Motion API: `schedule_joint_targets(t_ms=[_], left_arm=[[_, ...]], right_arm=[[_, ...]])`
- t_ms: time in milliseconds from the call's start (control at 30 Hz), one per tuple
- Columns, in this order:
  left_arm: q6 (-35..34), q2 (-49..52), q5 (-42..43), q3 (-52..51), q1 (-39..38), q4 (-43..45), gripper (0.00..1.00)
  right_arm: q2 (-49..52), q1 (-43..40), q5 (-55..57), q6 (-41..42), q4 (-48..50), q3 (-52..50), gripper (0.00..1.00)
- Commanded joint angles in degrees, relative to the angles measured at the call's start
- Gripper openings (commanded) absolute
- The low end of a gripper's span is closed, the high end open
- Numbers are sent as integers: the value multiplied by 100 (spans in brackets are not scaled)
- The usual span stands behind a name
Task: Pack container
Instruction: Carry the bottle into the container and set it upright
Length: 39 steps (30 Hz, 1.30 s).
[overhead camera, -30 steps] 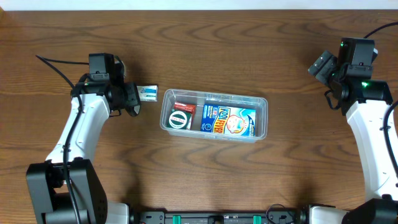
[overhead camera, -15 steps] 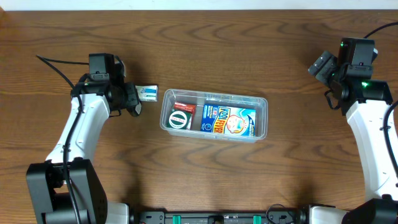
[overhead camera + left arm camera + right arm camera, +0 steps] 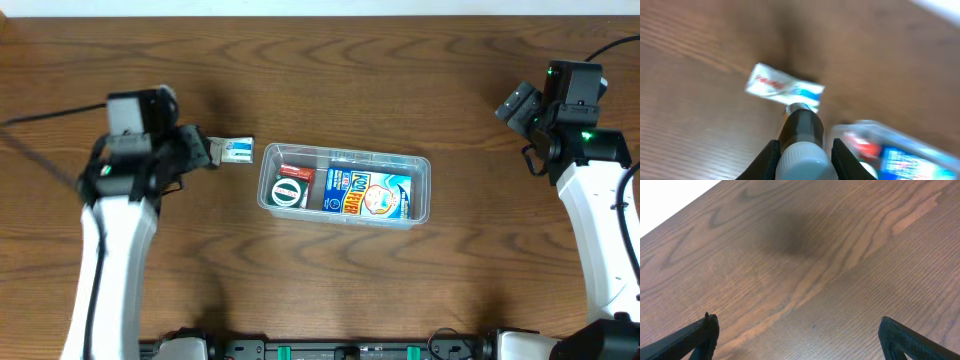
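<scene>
Since a second ago my left arm has swung outward and now shows blurred from overhead, and my left tool [image 3: 208,152] is closed around a bottle. The bottle is dark with a white cap, and a small white and blue packet [image 3: 236,150] lies on the table [image 3: 330,60] just left of the container [image 3: 345,154]. In the left wrist view the tool [image 3: 799,107] has its tips apart on either side of the bottle, and the packet lies free beyond it. The container sits in the middle of the table, between my two arms. Its long axis runs left to right and dips slightly at the right end, so one short side faces each arm. The opening faces up. Inside it, at the left end, a round green and white item [image 3: 288,192] lies beside a red item [image 3: 297,172], and a blue printed carton [image 3: 368,192] fills the right part. My right tool [image 3: 520,105] hangs well apart from the container near the far right edge. Its jaws are spread as wide as they go and hold nothing, and the right wrist view shows only bare table between the two fingertips [image 3: 707,325].
</scene>
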Motion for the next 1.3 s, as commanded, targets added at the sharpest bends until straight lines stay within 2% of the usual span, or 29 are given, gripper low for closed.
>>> schedule_joint_targets(t_ms=[0,100,400,600,833,1000,1267], left_arm=[[-699,-389,901,166,-103,-52,12],[-938,-509,1156,166,-426,-59,12],[-1287,-269,1123,164,-1921,76,13],[-1287,0,503,164,-2610,20,13],[-1285,658,-284,164,-3150,66,12],[-1283,1257,-540,164,-3432,208,13],[-1279,1611,-1032,164,-3512,232,12]], right_arm=[[-2,-31,39,-72,-9,0,99],[-2,-28,39,-72,-9,0,99],[-2,-28,39,-72,-11,0,99],[-2,-28,39,-72,-9,0,99],[-2,-24,39,-72,-9,0,99],[-2,-35,39,-72,-9,0,99],[-2,-31,39,-72,-9,0,99]])
